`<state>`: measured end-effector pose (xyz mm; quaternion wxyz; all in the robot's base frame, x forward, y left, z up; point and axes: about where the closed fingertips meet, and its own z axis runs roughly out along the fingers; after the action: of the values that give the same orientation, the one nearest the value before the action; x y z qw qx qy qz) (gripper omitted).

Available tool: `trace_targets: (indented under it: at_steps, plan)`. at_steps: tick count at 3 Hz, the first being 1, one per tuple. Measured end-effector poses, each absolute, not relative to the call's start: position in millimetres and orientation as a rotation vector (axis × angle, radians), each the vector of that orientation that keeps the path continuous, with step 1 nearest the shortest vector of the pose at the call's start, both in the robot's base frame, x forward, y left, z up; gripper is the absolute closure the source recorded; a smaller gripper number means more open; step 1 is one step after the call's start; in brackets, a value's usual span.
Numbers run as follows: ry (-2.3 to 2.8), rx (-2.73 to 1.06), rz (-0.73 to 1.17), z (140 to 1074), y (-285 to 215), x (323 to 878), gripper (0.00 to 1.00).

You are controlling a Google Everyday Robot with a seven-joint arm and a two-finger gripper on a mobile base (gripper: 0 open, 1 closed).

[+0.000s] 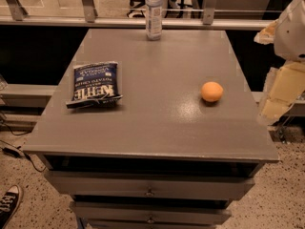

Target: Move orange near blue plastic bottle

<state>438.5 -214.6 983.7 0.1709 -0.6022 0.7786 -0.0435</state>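
Off the right edge of the drawer cabinet (157,123), the gripper (281,97) hangs clear, open and empty; the orange (212,91) lies ungrasped, well apart from the blue plastic bottle (154,13).

A big grey wooden table with drawers (157,128) fills the middle. A flat dark-blue shiny chip bag with white letters (94,84) lies on the table's left side. A black-and-white cloth shoe (8,202) sits on the floor below the table's left corner.
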Motion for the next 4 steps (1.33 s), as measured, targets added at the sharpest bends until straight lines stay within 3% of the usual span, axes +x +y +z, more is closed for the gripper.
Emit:
trace_targets:
  at_steps: [2, 4]
  plan:
    - [2.179, -1.679, -0.112, 974, -218, 450, 0.0]
    - [2.144, -1.501, 0.038, 921, -223, 512, 0.0]
